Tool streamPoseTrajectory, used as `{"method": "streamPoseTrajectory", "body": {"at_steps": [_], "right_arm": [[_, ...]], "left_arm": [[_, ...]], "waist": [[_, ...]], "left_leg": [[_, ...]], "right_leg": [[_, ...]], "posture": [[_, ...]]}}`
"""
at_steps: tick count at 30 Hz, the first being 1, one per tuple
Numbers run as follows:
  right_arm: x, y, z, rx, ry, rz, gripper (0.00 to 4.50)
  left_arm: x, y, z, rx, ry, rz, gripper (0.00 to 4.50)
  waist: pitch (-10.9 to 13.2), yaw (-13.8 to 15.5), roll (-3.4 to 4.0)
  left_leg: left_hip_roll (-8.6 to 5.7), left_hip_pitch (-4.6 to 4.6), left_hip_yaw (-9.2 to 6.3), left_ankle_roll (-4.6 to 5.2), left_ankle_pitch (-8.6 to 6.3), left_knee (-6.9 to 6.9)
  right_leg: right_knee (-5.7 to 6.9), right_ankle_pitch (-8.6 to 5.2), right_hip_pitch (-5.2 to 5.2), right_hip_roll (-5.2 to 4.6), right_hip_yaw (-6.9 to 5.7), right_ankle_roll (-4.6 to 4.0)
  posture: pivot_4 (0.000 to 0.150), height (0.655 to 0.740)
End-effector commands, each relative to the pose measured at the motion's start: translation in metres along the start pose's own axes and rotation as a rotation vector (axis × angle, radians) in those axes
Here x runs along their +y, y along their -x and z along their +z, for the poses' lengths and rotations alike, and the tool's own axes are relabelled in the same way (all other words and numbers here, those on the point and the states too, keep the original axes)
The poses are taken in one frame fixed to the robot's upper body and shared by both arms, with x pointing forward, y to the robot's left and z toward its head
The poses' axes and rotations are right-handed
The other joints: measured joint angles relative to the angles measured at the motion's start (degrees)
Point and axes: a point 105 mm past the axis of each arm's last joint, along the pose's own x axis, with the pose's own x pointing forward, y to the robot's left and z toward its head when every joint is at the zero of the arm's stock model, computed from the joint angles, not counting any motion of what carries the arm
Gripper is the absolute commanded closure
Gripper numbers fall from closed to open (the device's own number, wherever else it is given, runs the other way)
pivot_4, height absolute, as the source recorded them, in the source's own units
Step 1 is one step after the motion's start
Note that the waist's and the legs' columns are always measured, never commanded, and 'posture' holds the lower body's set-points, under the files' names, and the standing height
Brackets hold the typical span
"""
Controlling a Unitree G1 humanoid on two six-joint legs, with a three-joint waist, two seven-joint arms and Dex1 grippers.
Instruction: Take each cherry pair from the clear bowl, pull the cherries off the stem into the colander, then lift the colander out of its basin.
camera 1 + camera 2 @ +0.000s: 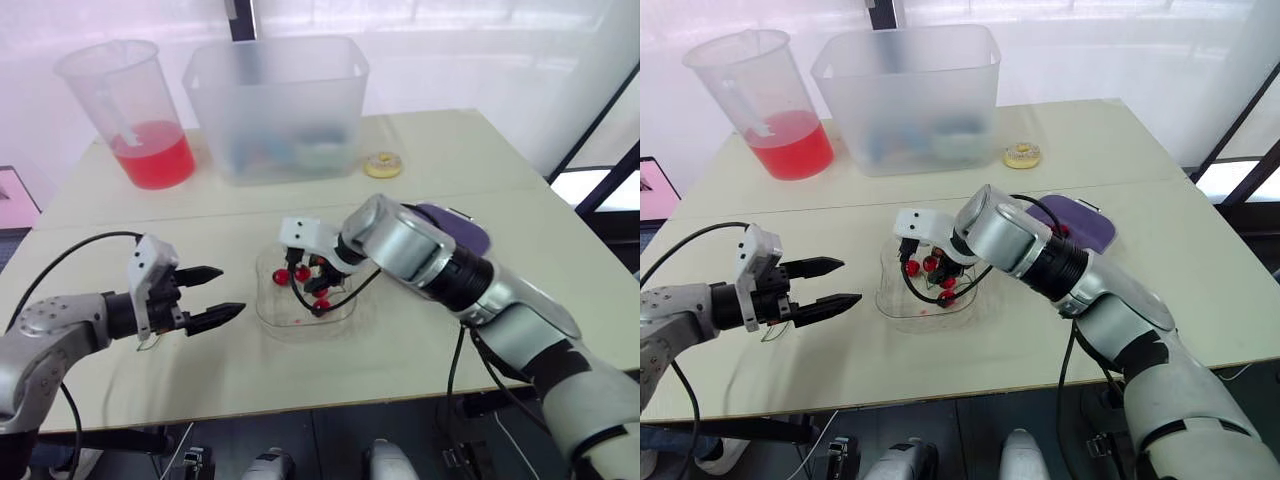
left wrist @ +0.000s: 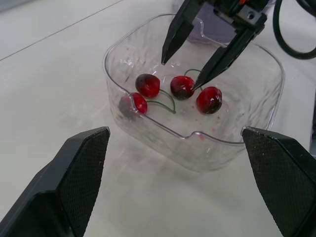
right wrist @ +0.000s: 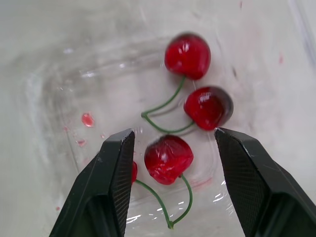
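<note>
Four cherries (image 2: 182,87) seen in clear bowl (image 2: 197,136).
One is straddled by the spread right gripper (image 3: 172,134); the left gripper (image 1: 231,290) is spread beside.

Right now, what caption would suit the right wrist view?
Open right hand poised over a cherry in the clear bowl, another stemmed pair beside it.

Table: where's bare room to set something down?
Bare on the table: the front strip before the bowl, and the band between the bowl and the pitcher and tub. Crowded: the bowl, with the right tool inside and the left tool beside it.
</note>
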Motion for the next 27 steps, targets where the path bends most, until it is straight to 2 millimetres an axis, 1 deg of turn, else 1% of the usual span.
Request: {"method": "streamPoseTrajectory", "body": {"at_steps": [1, 9, 16, 21, 24, 26, 27], "right_arm": [[0.001, -0.002, 0.006, -0.005, 0.029, -0.020, 1.70], [0.002, -0.009, -0.006, 0.051, 0.033, -0.019, 1.70], [0.000, -0.013, -0.013, 0.075, 0.054, -0.033, 1.70], [0.000, -0.014, -0.014, 0.077, 0.055, -0.032, 1.70], [0.002, -0.015, -0.012, 0.068, 0.063, -0.032, 2.56], [0.003, -0.013, -0.009, 0.055, 0.084, -0.024, 3.45], [0.004, -0.012, -0.007, 0.049, 0.096, -0.019, 3.70]], "left_arm": [[-0.001, 0.001, 0.006, -0.015, -0.031, 0.006, 0.00], [-0.004, 0.002, 0.010, -0.040, -0.042, -0.003, 0.00], [-0.007, 0.005, 0.031, -0.151, -0.034, -0.032, 0.00], [-0.009, 0.004, 0.030, -0.140, -0.033, -0.042, 0.00], [-0.009, 0.004, 0.029, -0.138, -0.035, -0.038, 0.00], [-0.009, 0.003, 0.028, -0.134, -0.036, -0.036, 0.00], [-0.009, 0.003, 0.028, -0.133, -0.036, -0.035, 0.00]], "waist": [[0.0, -0.1, 0.00], [0.0, 0.0, 0.00], [0.0, 0.0, 0.00], [0.0, 0.0, 0.00], [0.0, 0.0, 0.00], [0.0, 0.0, 0.00], [0.0, 0.0, 0.00]], "left_leg": [[0.00, 0.00, 0.00, 0.00, 0.00, 0.00], [-0.01, 0.00, 0.00, 0.00, 0.00, 0.01], [-0.01, 0.00, 0.00, 0.00, 0.00, 0.02], [-0.01, 0.00, 0.00, 0.00, 0.00, 0.02], [-0.01, 0.00, 0.00, 0.00, 0.00, 0.02], [-0.01, 0.00, 0.00, 0.00, 0.00, 0.02], [-0.01, 0.00, 0.00, 0.00, 0.00, 0.02]], "right_leg": [[0.00, 0.00, 0.00, 0.00, 0.00, 0.00], [0.01, 0.00, 0.00, -0.01, 0.00, 0.00], [0.01, 0.00, 0.00, -0.01, 0.00, 0.00], [0.02, 0.00, 0.00, -0.01, 0.00, 0.00], [0.02, 0.00, 0.01, -0.01, 0.00, 0.00], [0.01, 0.00, 0.01, -0.01, 0.00, 0.00], [0.01, 0.00, 0.01, -0.01, 0.00, 0.00]], "posture": [[0.150, 0.7400], [0.150, 0.7400], [0.150, 0.7400], [0.150, 0.7400], [0.150, 0.7400], [0.150, 0.7400], [0.150, 0.7400]]}}
